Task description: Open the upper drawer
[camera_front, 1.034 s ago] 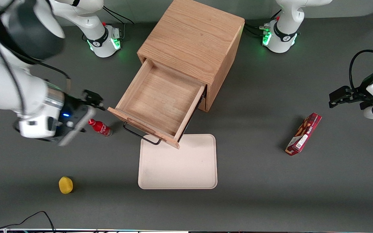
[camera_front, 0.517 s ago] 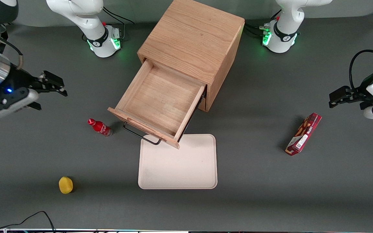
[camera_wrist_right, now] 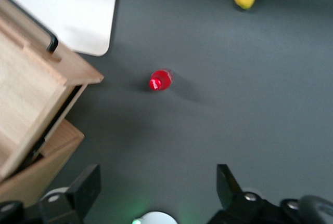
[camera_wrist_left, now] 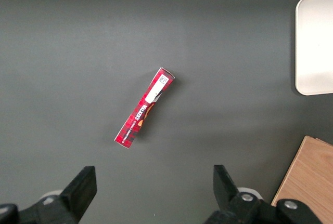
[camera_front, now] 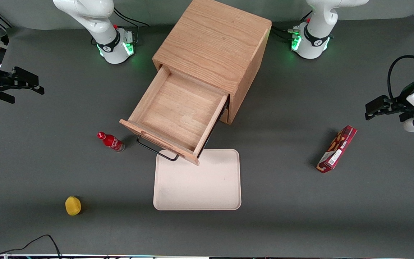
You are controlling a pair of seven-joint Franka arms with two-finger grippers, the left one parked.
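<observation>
The upper drawer (camera_front: 178, 111) of the light-oak cabinet (camera_front: 214, 43) is pulled far out, and its bare wooden tray is empty. Its long black bar handle (camera_front: 156, 149) hangs over the edge of a cream tray. My gripper (camera_front: 36, 83) is open and empty. It hovers well away from the drawer, toward the working arm's end of the table. In the right wrist view the open gripper (camera_wrist_right: 156, 182) looks down on the table, with the drawer (camera_wrist_right: 26, 94) and its handle (camera_wrist_right: 49, 42) off to one side. The bottom drawer is hidden under the upper one.
A small red bottle (camera_front: 110, 141) stands beside the drawer's front corner and shows in the right wrist view (camera_wrist_right: 159, 80). A yellow fruit (camera_front: 73, 205) lies nearer the camera. A cream tray (camera_front: 198, 180) lies in front of the drawer. A red box (camera_front: 337, 149) lies toward the parked arm's end.
My gripper has drawn away from the drawer and the red bottle, toward the working arm's end of the table and farther from the camera. The drawer has stayed pulled out.
</observation>
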